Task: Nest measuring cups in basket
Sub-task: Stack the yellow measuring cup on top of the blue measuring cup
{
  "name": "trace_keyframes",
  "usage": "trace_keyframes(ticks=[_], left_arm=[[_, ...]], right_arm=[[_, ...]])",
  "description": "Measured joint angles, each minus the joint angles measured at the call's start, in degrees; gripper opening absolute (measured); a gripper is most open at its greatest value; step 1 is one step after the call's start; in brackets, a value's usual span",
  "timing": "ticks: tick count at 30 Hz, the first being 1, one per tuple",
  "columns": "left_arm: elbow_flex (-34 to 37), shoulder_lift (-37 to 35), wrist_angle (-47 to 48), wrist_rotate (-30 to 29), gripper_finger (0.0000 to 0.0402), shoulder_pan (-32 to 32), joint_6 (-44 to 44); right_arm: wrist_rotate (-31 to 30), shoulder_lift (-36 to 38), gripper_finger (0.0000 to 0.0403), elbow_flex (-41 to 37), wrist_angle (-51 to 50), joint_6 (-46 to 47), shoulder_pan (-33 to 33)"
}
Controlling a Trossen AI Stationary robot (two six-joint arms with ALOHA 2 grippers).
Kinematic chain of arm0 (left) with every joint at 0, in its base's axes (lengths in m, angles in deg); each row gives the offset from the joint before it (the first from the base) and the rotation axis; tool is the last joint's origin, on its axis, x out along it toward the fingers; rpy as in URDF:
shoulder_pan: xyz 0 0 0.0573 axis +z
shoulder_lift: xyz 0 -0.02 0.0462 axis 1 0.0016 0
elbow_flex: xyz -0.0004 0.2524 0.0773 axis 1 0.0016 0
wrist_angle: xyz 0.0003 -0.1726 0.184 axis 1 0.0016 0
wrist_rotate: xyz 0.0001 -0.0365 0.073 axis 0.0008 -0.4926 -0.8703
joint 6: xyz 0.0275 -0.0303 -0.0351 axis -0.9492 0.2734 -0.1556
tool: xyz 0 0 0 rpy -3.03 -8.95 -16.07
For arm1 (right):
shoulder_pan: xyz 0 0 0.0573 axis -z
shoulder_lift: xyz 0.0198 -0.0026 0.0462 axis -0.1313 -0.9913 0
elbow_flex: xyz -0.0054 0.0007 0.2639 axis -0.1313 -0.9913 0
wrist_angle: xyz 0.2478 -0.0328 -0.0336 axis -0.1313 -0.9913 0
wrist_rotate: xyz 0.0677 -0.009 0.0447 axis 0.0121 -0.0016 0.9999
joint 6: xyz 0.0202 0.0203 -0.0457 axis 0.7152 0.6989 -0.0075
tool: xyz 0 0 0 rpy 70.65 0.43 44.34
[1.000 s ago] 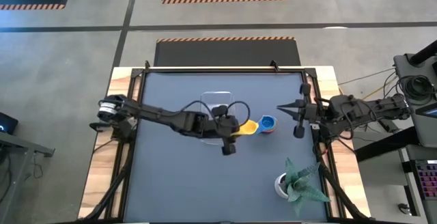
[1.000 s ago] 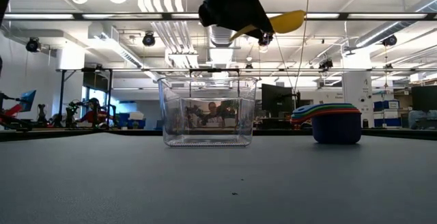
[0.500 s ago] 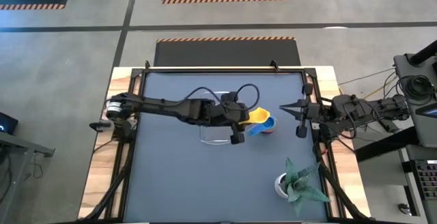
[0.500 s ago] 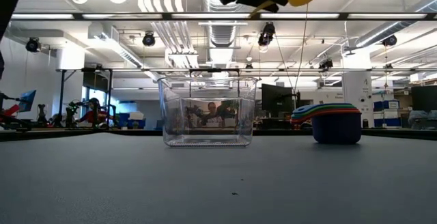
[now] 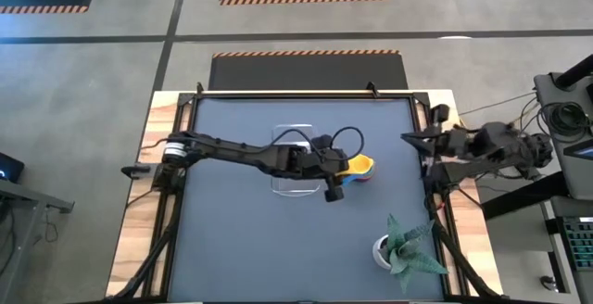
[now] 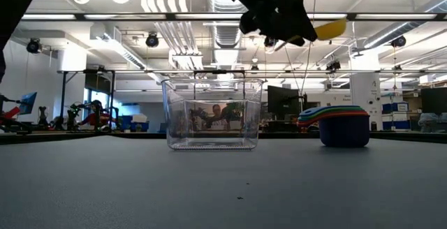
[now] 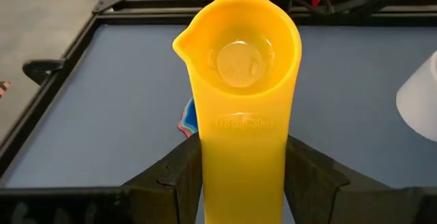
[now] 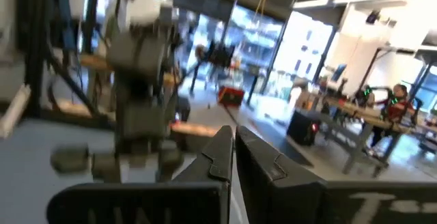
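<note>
Yellow cup clamped in left tool

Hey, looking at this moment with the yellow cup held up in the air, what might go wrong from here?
1. The left gripper pinches the yellow cup only by its handle, so it may slip or swing.
2. The cup hangs above the stack of cups, not the basket; released here it would likely land on the stack, maybe tipping it.
3. The stack itself sits outside the basket, so nesting there leaves the task unfinished.

Dark jointed arms, looping black cables
</note>
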Motion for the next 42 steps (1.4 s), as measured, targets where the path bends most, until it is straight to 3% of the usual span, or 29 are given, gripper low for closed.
trace_keyframes(ticks=[15,22,34,42], left_arm=[[0.04,3.24,-8.01,2.45,0.0151,0.37,6.88],[-2.55,6.83,-6.36,2.70,0.0151,0.76,8.05],[-23.85,19.44,17.14,-2.16,0.0151,1.14,8.45],[-27.26,21.94,19.10,-2.17,0.0151,1.57,10.94]], right_arm=[[2.99,0.36,0.0009,-0.31,0.04,0.18,0.00],[2.99,0.15,0.0009,-0.28,-0.01,0.15,0.00],[2.97,0.00,0.0009,-0.28,-0.43,0.14,-0.02],[2.95,0.02,0.0009,-0.28,-1.55,0.27,-0.02]])
